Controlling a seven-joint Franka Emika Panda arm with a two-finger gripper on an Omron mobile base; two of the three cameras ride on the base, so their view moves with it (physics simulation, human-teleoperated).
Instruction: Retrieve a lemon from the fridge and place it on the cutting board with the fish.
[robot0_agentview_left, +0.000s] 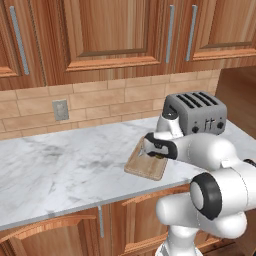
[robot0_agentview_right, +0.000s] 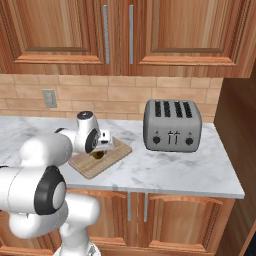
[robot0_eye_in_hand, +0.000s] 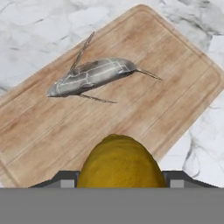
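The yellow-olive lemon (robot0_eye_in_hand: 119, 162) sits between my two dark finger tips, and my gripper (robot0_eye_in_hand: 120, 180) is shut on it. It hangs just over the near part of the light-brown wooden cutting board (robot0_eye_in_hand: 175, 87). The slim silvery-grey fish (robot0_eye_in_hand: 92, 75) lies on the board further in, apart from the lemon. In the right base view the lemon (robot0_agentview_right: 98, 154) shows under the hand, close above the cutting board (robot0_agentview_right: 107, 159). In the left base view my gripper (robot0_agentview_left: 156, 155) is over the cutting board (robot0_agentview_left: 142, 167). The fridge is out of view.
A grey four-slot toaster (robot0_agentview_right: 172, 125) stands on the grey marble counter (robot0_agentview_left: 60, 165) just right of the board, also seen as the toaster (robot0_agentview_left: 196, 112). A wall outlet (robot0_agentview_left: 60, 110) is on the brick backsplash. Wooden cabinets hang above and a wooden side wall closes the right.
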